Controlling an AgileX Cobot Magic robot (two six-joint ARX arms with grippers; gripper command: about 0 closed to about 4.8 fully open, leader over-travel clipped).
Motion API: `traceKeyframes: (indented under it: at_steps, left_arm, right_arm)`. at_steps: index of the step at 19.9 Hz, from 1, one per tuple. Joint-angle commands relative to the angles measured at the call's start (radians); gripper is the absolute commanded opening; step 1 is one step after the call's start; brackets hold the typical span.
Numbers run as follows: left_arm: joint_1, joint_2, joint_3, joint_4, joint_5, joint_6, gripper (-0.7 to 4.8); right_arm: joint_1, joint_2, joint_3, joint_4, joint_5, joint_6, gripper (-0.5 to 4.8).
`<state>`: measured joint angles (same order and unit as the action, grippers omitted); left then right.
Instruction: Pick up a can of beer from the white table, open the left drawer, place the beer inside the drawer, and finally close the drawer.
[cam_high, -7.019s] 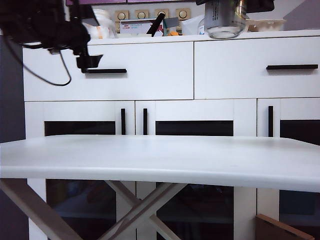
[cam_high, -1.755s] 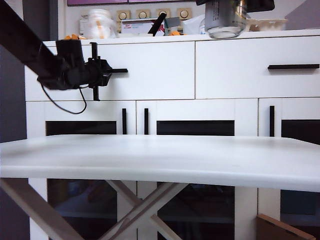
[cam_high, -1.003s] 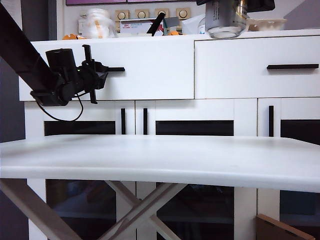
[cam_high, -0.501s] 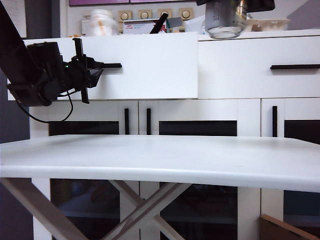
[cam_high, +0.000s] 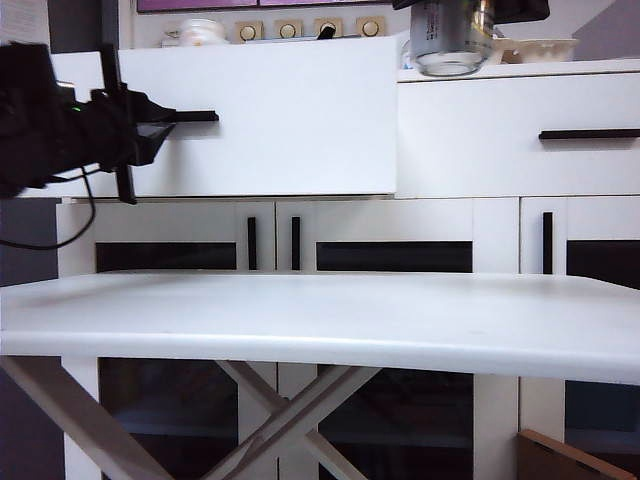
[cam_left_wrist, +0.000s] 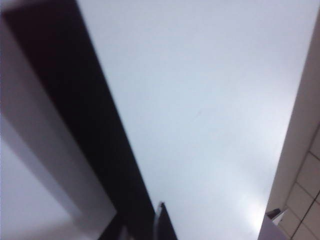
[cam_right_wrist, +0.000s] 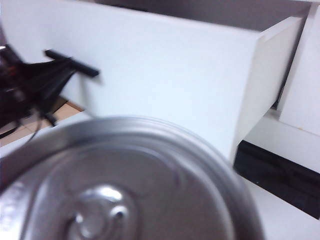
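- While the left gripper (cam_high: 150, 130) stays clamped tight on the black bar handle (cam_high: 190, 116), the left drawer (cam_high: 260, 115) stands pulled further out from the cabinet (cam_high: 470, 230) than a moment ago.
- High at upper right, the right gripper (cam_high: 450, 20) holds the can of beer (cam_high: 448, 45) above the white table (cam_high: 320, 315).
- Its silver lid (cam_right_wrist: 120, 190) fills the right wrist view.

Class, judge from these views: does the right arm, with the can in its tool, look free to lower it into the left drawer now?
Probably yes: the left drawer stands pulled out, the can of beer hangs high in the right tool, and the left tool grips only the handle.
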<state>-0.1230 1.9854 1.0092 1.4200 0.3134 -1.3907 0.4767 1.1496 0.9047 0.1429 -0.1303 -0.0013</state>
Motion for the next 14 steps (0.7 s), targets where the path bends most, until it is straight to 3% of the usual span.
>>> traceKeyframes:
  at_steps: [1, 8, 14]
  left_arm:
    - [-0.007, -0.074, -0.081, 0.014, 0.019, 0.058, -0.06]
    - [-0.007, -0.282, -0.313, 0.015, 0.016, 0.086, -0.06]
    - [-0.007, -0.446, -0.493, 0.013, -0.003, 0.079, -0.06]
  right_arm:
    - [0.002, -0.029, 0.013, 0.067, 0.003, -0.011, -0.05]
    - [0.001, -0.089, 0.013, 0.067, 0.148, -0.071, -0.05]
    - [0.001, -0.090, 0.013, 0.068, 0.158, -0.079, -0.05]
